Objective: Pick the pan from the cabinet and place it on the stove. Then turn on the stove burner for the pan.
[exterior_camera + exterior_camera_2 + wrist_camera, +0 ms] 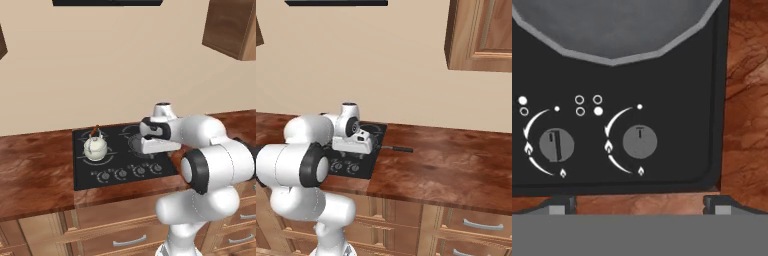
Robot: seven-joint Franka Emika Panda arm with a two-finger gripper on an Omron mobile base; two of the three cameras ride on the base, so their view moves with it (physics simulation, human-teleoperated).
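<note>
Left base view: the stove (125,155) is seen set into the wooden counter (35,170), a small white kettle (95,147) sitting on its front left burner, and 4 knobs are counted along the front edge. The arm's hand is held low over the right half of the cooktop, so the pan is mostly blocked here; the placement looks done, judged from the layout. Right base view: the stove (356,160) is partly covered by the arm, and the pan's handle (397,148) is seen poking out to the right over the counter (456,165), which suggests the pan sits on a right-hand burner w/ the handle laid clear of the knobs. 1 wall cabinet (478,35) hangs at upper right, well apart from the hand. Hand view: the pan (612,27) is seen as a grey rim and floor at the top, resting on the black cooktop just beyond 2 knobs. The right knob (639,142) lies roughly centred above the gripper (639,204); the left knob (556,145) is off to the side. The fingertips (558,204) are spread wide apart, nothing held, nothing touched, hovering near the front edge of the stove. Likely reason: the hand is being lined up so 1 knob can be straddled and turned, prob. the right one, though which knob feeds the pan's burner can't be confirmed.
</note>
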